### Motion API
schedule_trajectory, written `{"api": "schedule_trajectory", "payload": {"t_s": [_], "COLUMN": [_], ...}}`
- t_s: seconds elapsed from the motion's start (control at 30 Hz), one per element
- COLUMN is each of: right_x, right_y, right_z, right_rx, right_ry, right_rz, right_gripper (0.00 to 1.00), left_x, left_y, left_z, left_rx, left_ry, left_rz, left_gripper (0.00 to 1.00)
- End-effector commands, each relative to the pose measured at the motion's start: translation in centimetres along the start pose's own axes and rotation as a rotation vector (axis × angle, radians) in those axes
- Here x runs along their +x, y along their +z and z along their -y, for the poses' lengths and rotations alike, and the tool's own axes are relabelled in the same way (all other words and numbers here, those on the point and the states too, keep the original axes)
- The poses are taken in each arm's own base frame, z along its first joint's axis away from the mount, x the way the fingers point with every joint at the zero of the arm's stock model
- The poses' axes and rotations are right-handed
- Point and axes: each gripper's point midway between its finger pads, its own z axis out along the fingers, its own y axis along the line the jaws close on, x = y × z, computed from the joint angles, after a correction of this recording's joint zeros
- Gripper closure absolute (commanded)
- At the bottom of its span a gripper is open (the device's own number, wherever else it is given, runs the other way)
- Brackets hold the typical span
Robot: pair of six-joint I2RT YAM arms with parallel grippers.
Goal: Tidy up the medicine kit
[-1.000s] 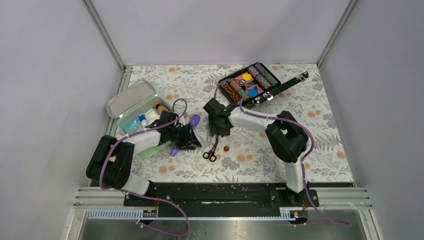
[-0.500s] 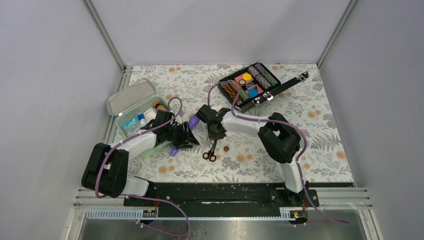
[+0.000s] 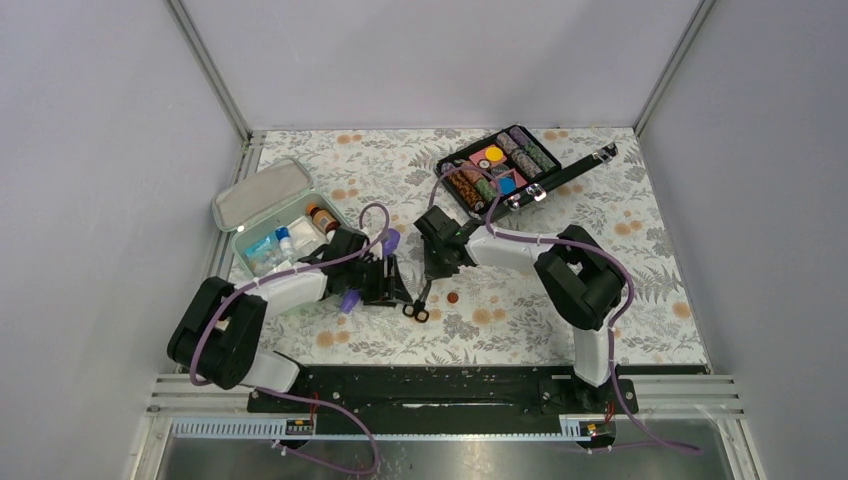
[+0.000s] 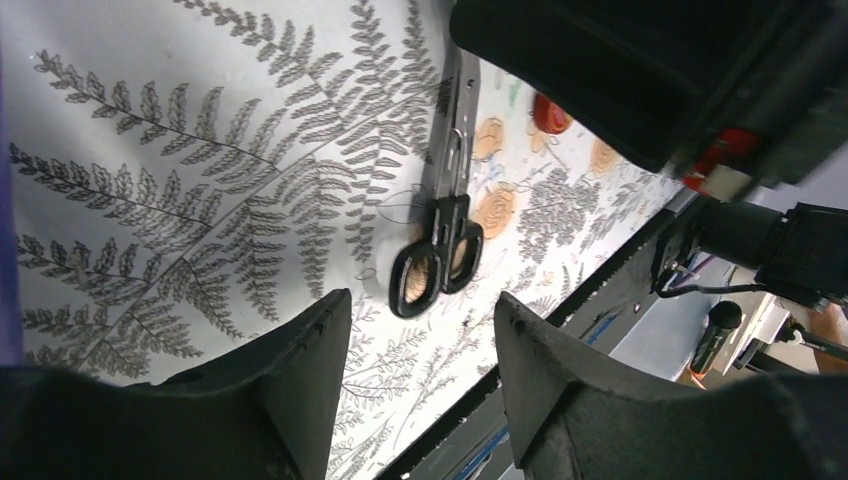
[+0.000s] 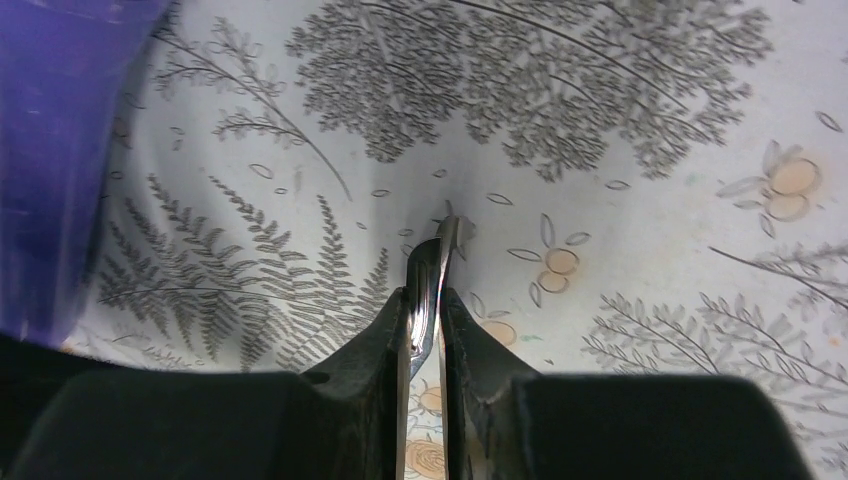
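Since the right gripper (image 5: 425,308) pinches the scissors (image 5: 434,258) by just the thin blades, left gripper (image 4: 420,305) spread open alongside, they could totally swivel or slip out once lifted.

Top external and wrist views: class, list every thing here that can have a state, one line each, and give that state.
pale mint-green plastic medicine kit box: open, lid laid back.
black case of colourful rolls and discs: open.
black-handled metal scissors: blades closed, gripped at the blades.
right gripper: shut on the scissors.
left gripper: open, empty.
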Motion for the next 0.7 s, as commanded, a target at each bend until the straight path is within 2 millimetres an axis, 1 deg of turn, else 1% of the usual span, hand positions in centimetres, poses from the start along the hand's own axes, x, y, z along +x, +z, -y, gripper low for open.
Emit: {"api": "schedule_trajectory", "payload": {"t_s": [0.0,0.07,0.2,0.27,0.33,0.37,0.47,0.5,0.57,0.67], "right_x": [5.1,5.0,5.0,4.9,4.9,4.7,4.3,4.2,4.1,3.6], "right_y": [3.2,3.3,3.4,3.4,3.3,3.3,3.2,3.2,3.1,2.9], "right_z": [2.0,2.0,2.2,2.3,2.3,2.3,2.2,2.2,2.2,2.1], "right_rx": [-0.007,-0.014,-0.006,-0.002,-0.001,0.002,0.001,0.0,0.0,-0.004], "right_ry": [-0.041,-0.045,-0.036,-0.034,-0.035,-0.038,-0.041,-0.04,-0.039,-0.045], "right_rz": [-0.157,-0.154,-0.153,-0.151,-0.147,-0.142,-0.129,-0.127,-0.124,-0.111], "right_gripper": [1.0,1.0,1.0,1.0,1.0,1.0,1.0,1.0,1.0,1.0], "left_x": [-1.0,-1.1,-0.4,-0.3,-0.2,-0.1,0.8,1.2,1.3,1.0], "left_y": [1.2,1.7,2.9,3.3,3.6,3.7,3.8,3.9,4.0,4.2], "left_z": [-0.3,-0.5,0.3,0.6,1.0,1.2,0.6,0.4,0.4,0.5], "left_rx": [-0.006,-0.01,0.038,0.058,0.089,0.096,0.078,0.071,0.079,0.077], "left_ry": [0.042,0.04,0.05,0.045,0.044,0.043,0.021,0.017,0.016,0.014], "left_rz": [0.008,-0.001,-0.055,-0.074,-0.092,-0.109,-0.183,-0.204,-0.225,-0.231], "left_gripper": [0.46,0.46,0.48,0.55,0.66,0.7,0.71,0.74,0.83,0.96]}}
